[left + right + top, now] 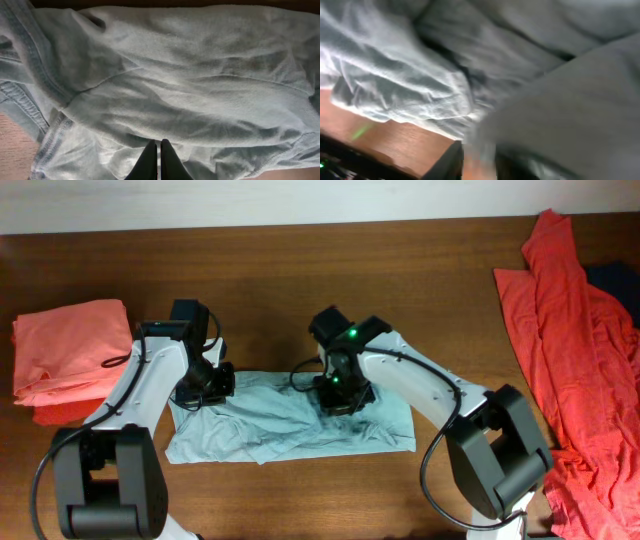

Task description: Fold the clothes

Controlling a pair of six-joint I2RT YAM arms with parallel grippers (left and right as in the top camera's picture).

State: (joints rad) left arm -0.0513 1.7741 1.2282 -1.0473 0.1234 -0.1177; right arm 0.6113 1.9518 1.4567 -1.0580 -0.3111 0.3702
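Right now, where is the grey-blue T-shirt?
Overhead view: the grey-blue T-shirt lies spread mid-table, beneath the left gripper and right gripper, between the folded salmon-pink garment at left and the red garment at right.

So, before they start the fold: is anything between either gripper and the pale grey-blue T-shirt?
Nothing visible does. The left gripper and right gripper both sit directly over the T-shirt, bare fabric right beneath their fingers. The salmon pile and red garments lie well off to either side.
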